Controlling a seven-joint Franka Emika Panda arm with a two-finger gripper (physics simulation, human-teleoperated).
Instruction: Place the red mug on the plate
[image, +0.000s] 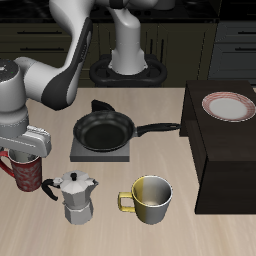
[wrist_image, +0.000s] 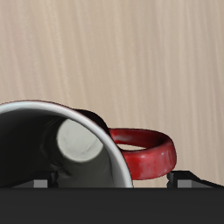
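The red mug (image: 28, 180), with a white pattern, stands upright near the table's front edge, beside the moka pot. My gripper (image: 27, 153) is right over its top, and the hand hides the rim. In the wrist view the mug's rim and inside (wrist_image: 52, 149) and its red handle (wrist_image: 149, 153) fill the frame very close up. The fingertips (wrist_image: 179, 179) show wide apart on either side of the mug's wall, so my gripper (wrist_image: 112, 180) is open. The white plate (image: 228, 105) with a reddish-pink rim lies far off on top of a dark cabinet.
A black frying pan (image: 104, 130) sits on a grey burner plate mid-table, its handle pointing toward the dark cabinet (image: 225, 160). A metal moka pot (image: 76, 195) and a yellow-and-grey mug (image: 150, 198) stand near the front edge.
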